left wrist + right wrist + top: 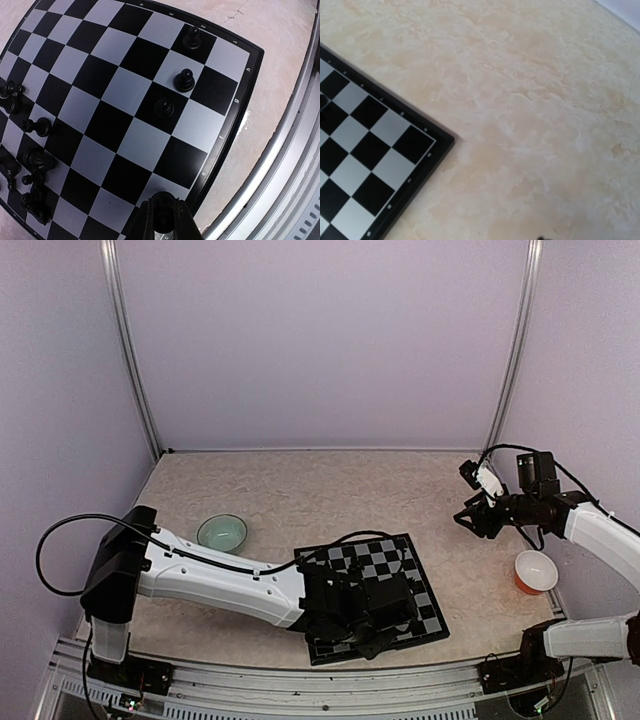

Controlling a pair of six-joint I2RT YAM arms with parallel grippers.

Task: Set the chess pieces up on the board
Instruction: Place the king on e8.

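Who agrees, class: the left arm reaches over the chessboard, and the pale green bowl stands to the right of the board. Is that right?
No. The top view shows the pale green bowl to the left of the board; the left arm does reach over it.

The left arm (215, 580) runs from the lower left of the top view toward the lower centre, with its forearm nearly level. The left gripper (372, 632) sits at lower centre. In the left wrist view its fingers (143, 225) are at the bottom edge, nearly closed. The right arm (600, 530) enters from the right edge. The right gripper (467, 496) points left at mid-height, its jaws half open.
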